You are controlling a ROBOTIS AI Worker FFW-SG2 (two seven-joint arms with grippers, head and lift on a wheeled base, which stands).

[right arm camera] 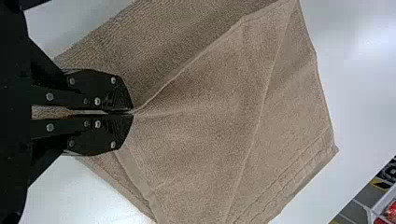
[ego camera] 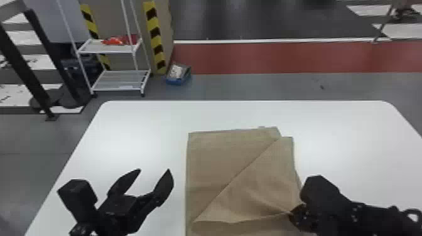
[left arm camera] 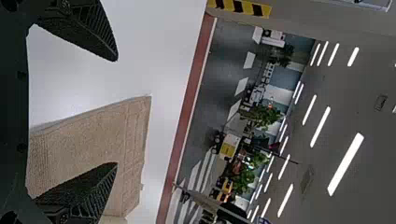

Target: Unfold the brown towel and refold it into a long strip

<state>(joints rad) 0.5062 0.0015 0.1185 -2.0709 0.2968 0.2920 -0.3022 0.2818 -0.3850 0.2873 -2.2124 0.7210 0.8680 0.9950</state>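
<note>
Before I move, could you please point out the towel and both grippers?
Towel [ego camera: 213, 163]: head view, its left part.
Left gripper [ego camera: 154, 170]: head view, between its fingertips.
Right gripper [right arm camera: 133, 112]: right wrist view, at its fingertips.

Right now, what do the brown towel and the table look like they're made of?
The brown towel looks like soft, fluffy cotton terry, maybe a blend, because its surface is fuzzy with tiny ridges and a woven band near one edge. The table has a smooth, white, slightly shiny top, so it could be laminate or plastic; I can't tell what's underneath.
</note>
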